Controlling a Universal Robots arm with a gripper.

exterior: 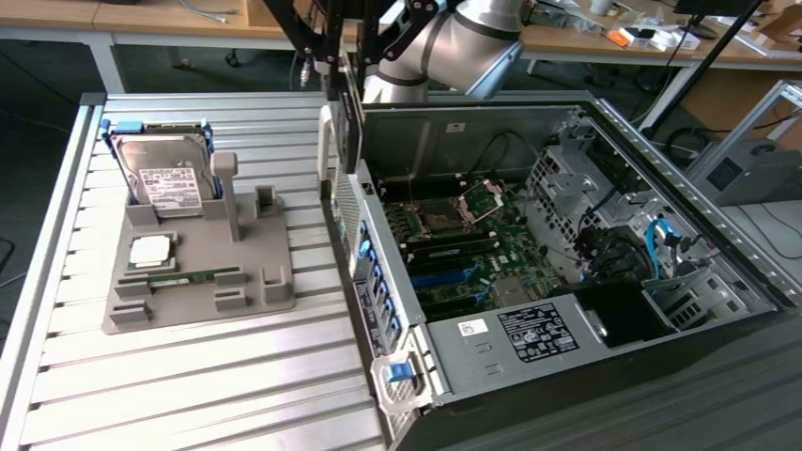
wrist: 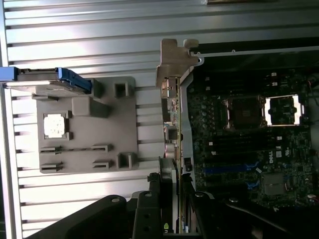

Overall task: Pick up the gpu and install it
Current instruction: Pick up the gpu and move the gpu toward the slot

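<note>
**Exterior view.** The gpu (exterior: 341,132) is gripped from above by the jaws and hung on edge, long axis roughly level. It is placed over the left wall of the open computer case (exterior: 426,141), with the grey holder (exterior: 251,258) on the counter (exterior: 188,395) to its left and the motherboard (exterior: 464,244) below to its right.

**Wrist view.** The gpu (wrist: 173,129) is seen edge-on. The jaws are closed on one end, and the silver bracket (wrist: 172,64) is at the other. The motherboard (wrist: 239,149) lies to one side and the holder (wrist: 114,129) to the other.

- Arm (exterior: 464,42) comes in from the top of the exterior view, grey elbow bent, wrist turned downward.
- Claw (exterior: 336,70) points down, gripping the gpu (exterior: 341,132) (dark fingers (wrist: 154,209) either side).
</note>
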